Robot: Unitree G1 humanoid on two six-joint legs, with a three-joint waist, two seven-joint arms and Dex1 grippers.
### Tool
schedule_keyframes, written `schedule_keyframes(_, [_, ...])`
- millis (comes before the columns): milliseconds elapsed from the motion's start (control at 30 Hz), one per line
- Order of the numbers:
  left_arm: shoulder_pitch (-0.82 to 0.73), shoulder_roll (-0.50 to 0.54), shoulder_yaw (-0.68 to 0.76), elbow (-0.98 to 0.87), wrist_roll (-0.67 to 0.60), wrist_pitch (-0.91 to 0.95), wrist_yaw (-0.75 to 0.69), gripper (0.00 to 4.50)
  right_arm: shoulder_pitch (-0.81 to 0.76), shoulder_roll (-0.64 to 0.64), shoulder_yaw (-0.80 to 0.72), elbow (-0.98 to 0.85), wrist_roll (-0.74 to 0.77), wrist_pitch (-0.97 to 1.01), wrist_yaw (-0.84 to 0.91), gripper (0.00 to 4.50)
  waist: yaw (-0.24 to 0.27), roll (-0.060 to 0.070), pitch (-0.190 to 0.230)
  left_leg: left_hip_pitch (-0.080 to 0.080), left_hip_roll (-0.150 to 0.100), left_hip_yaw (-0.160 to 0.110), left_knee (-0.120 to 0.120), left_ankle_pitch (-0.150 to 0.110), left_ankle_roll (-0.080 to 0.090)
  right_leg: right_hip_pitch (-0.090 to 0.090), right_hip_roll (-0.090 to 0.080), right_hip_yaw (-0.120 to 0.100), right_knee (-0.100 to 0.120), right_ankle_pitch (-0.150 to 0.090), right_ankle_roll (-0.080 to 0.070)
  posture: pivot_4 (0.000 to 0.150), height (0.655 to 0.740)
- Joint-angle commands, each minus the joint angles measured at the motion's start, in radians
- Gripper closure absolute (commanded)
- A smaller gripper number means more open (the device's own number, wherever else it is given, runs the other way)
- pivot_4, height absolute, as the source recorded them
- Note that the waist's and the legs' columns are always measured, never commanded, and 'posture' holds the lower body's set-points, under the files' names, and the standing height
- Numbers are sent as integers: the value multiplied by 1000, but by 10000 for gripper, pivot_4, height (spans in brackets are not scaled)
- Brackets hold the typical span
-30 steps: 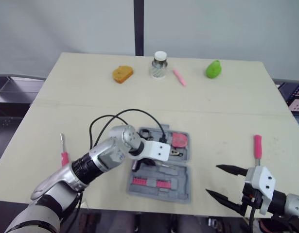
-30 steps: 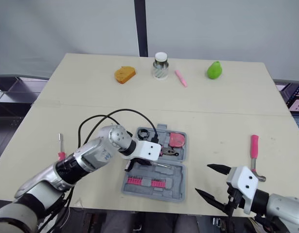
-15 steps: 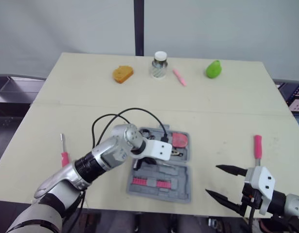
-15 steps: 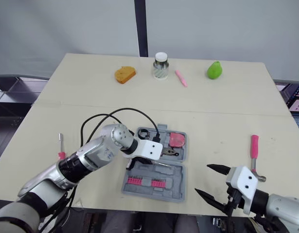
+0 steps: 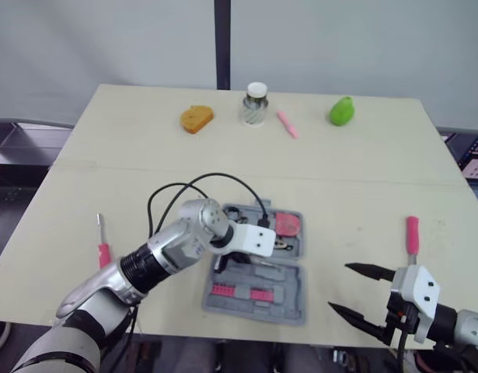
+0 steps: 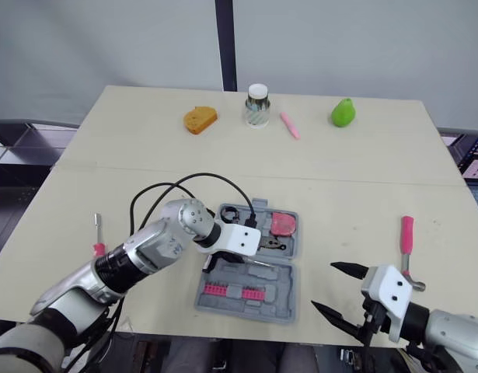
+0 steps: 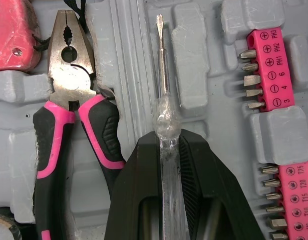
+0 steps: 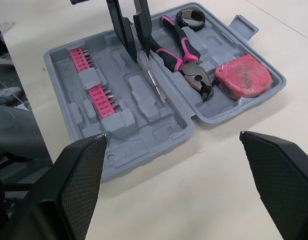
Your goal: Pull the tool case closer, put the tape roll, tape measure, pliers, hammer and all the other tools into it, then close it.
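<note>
Left eye view: a pale table (image 5: 363,179) holds an open grey tool case (image 5: 294,311) near its front edge, its lid laid flat toward the robot. The left gripper (image 7: 166,142) reaches down into the case, jaws pinching the clear handle of a screwdriver (image 7: 161,75) whose shaft lies along a moulded groove. The right gripper (image 5: 340,286) hovers over the table's front right, jaws spread and empty. Already in the case are pink-handled pliers (image 7: 68,100) just beside the screwdriver, a red tape measure (image 8: 243,75) and a black tape roll (image 8: 190,17). Outside it lie what looks like the hammer (image 5: 411,233), to the right, and a small pink tool (image 5: 103,249), well to the left. Risk: letting go before the handle sits in its slot could leave the screwdriver riding on a ridge and block the lid; opening fingers might also nudge the pliers loose.
</note>
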Motion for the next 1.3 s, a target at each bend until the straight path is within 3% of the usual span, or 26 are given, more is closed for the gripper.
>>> schedule_keyframes(33, [20, 1, -12, 1, 14, 9, -3, 44826, -2, 7, -24, -29, 10, -4, -13, 0, 0, 0, 0, 0, 0, 0, 0, 0, 0, 0, 0, 0, 0, 0, 0, 1500, 6950])
schedule_keyframes(833, [46, 23, 15, -99, -1, 86, -17, 44826, -10, 6, -19, -11, 8, -14, -1, 0, -2, 1, -1, 0, 0, 0, 0, 0, 0, 0, 0, 0, 0, 0, 0, 1500, 6950])
schedule_keyframes(1300, [26, 2, 24, -45, 1, 76, 22, 44826, -21, 7, -10, -10, 4, -11, -3, 0, -1, 0, -1, 0, 0, 0, 0, 0, 0, 0, 0, 0, 0, 0, 0, 1500, 6950])
